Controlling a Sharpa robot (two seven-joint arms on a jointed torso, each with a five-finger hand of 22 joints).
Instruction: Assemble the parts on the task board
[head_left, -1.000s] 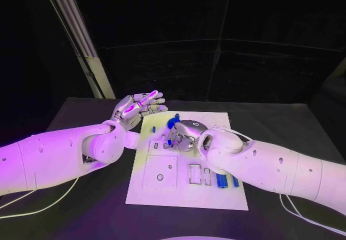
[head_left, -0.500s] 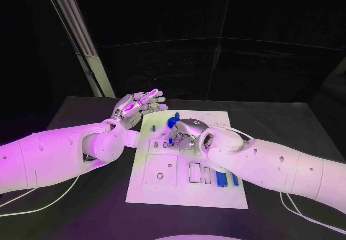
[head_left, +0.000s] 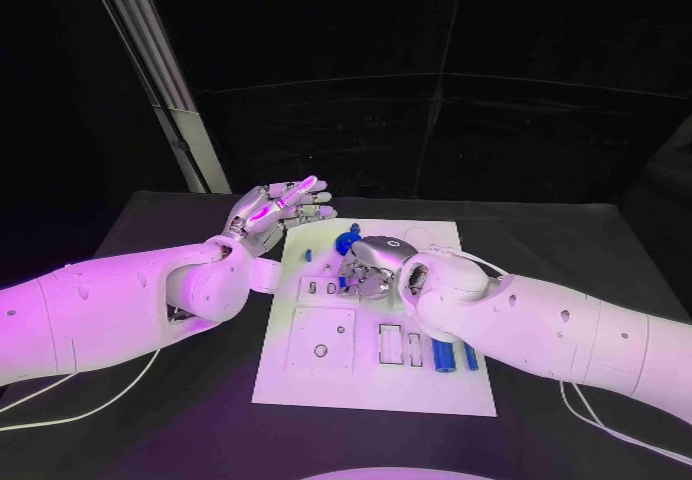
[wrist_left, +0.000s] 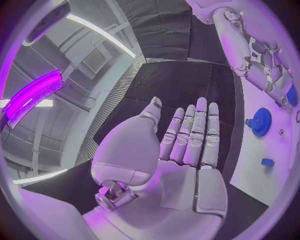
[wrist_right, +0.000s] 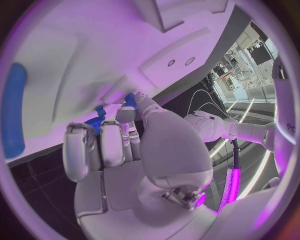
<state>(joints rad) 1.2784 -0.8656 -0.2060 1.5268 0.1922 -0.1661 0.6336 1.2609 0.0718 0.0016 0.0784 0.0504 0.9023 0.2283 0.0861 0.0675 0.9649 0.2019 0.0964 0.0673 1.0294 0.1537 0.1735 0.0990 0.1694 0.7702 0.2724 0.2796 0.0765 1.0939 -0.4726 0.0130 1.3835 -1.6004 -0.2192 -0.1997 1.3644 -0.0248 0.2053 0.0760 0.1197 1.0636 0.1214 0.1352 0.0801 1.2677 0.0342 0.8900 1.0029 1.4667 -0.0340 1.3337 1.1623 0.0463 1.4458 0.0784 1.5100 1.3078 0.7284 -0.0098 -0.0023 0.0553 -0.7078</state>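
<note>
Right silver hand (head_left: 372, 268) curled low over the white rectangular task board (head_left: 332, 385) on the black surface, apparently pinching a small blue part (wrist_right: 97, 120) for seating; left silver hand (head_left: 278, 213) raised flat, fingers apart, empty, clear of work.

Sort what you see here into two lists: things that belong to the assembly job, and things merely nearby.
Belonging to the job:
task board
blue gear
blue rods
right hand, over the board

Merely nearby:
black table
left hand, raised with nothing in it
</note>
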